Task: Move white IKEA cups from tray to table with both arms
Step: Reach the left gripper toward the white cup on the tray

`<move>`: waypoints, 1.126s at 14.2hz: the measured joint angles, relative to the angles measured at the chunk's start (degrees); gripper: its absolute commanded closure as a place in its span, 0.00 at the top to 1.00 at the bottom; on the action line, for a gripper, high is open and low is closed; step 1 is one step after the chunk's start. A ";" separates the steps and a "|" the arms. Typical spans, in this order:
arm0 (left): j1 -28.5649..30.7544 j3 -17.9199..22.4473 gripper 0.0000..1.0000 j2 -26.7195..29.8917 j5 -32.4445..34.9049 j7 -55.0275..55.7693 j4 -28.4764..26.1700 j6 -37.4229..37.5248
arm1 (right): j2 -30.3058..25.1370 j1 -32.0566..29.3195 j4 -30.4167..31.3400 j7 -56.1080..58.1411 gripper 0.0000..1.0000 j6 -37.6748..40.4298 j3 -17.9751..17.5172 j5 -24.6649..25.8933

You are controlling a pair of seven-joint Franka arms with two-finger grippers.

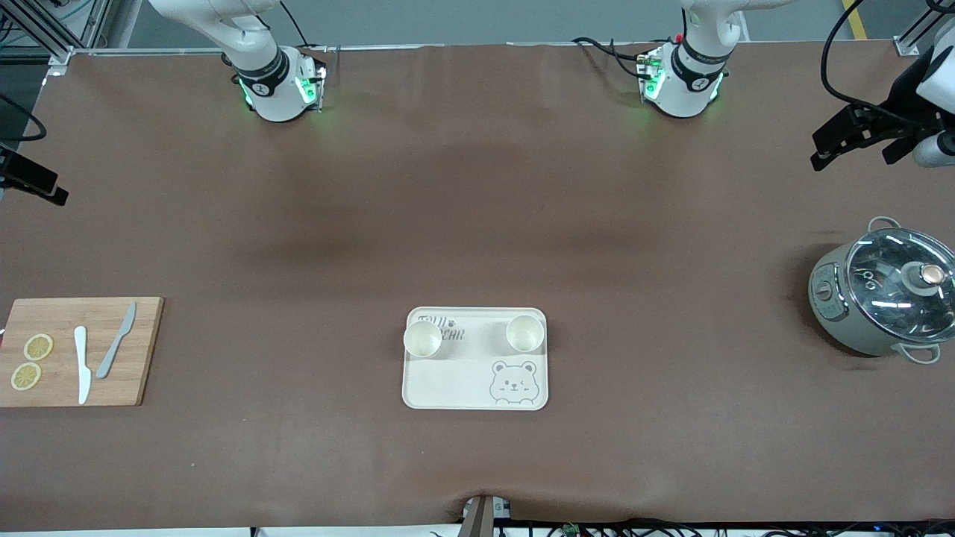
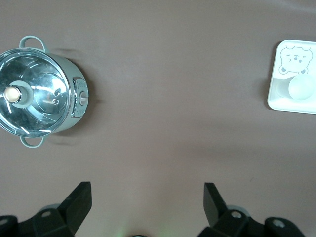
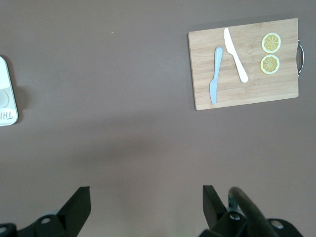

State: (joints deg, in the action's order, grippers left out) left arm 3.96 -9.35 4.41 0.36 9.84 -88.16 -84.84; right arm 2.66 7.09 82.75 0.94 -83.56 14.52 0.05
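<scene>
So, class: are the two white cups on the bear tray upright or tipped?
Upright: both white cups show round open rims facing up on the tray.

Two cups (image 1: 423, 338) (image 1: 524, 333) stood apart on the tray's (image 1: 448, 391) farther half, mid-table. The cutting board (image 1: 142, 350), carrying two knives (image 1: 82, 365) (image 1: 116, 341) and lemon slices (image 1: 38, 347), lay toward the right arm's end; the lidded pot (image 1: 884, 294) sat toward the left arm's end.

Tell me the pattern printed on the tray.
A bear face with lettering on the cream tray, clearest in the front view.
</scene>
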 measured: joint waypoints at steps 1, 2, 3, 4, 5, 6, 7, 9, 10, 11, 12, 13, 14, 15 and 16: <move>0.00 0.00 1.00 -0.06 0.00 0.00 0.00 0.01 | 0.01 0.00 0.00 0.00 1.00 0.00 0.02 0.00; 0.03 0.00 1.00 -0.12 0.00 0.00 0.00 0.01 | 0.02 -0.02 0.00 0.00 1.00 0.00 0.06 0.00; 0.07 0.00 1.00 -0.16 0.00 0.00 0.00 0.01 | 0.05 -0.06 0.00 0.00 1.00 0.00 0.08 0.00; 0.08 0.00 1.00 -0.21 0.00 0.00 0.00 0.01 | 0.07 -0.10 0.00 0.00 1.00 0.00 0.10 0.00; 0.08 0.00 1.00 -0.34 0.00 0.00 0.00 0.01 | 0.08 -0.11 0.00 0.00 1.00 0.00 0.12 0.00; 0.08 0.00 1.00 -0.71 0.00 0.00 0.13 0.00 | 0.09 -0.11 0.00 0.00 1.00 0.00 0.12 0.00; 0.08 0.00 1.00 -1.51 0.00 0.00 0.74 -0.03 | 0.10 -0.11 0.00 0.00 1.00 0.00 0.12 0.00; -0.01 -0.04 1.00 -4.18 0.00 0.06 2.76 -0.07 | 0.11 -0.13 0.00 0.00 1.00 0.00 0.13 0.00; -0.15 -0.17 1.00 -5.70 0.00 0.36 3.47 -0.09 | 0.12 -0.13 0.00 0.00 1.00 0.00 0.13 0.00; -0.34 -0.41 1.00 -7.25 0.00 0.62 3.93 -0.27 | 0.13 -0.13 0.01 0.00 1.00 0.00 0.13 0.00; -0.81 -0.72 1.00 -8.74 0.00 0.69 4.18 -0.95 | 0.13 -0.13 0.01 0.00 1.00 0.00 0.13 0.00; -1.89 -1.05 1.00 -10.10 0.00 0.69 4.34 -2.31 | 0.14 -0.13 0.01 0.00 1.00 0.00 0.13 0.00; -3.72 -1.33 1.00 -11.28 0.00 1.17 4.45 -4.00 | 0.14 -0.13 0.01 0.00 1.00 0.00 0.14 0.00; -6.14 -1.54 1.00 -12.39 0.00 3.11 4.53 -5.74 | 0.14 -0.14 0.01 0.00 1.00 0.00 0.15 0.00; -8.68 -1.68 1.00 -13.58 0.00 6.34 4.60 -7.30 | 0.15 -0.14 0.01 0.00 1.00 0.00 0.16 0.00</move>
State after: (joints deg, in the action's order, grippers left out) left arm -4.71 -11.03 -9.17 0.35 16.18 -83.57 -92.14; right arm 2.81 6.95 82.77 0.94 -83.56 14.68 0.05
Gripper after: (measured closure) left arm 0.000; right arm 0.000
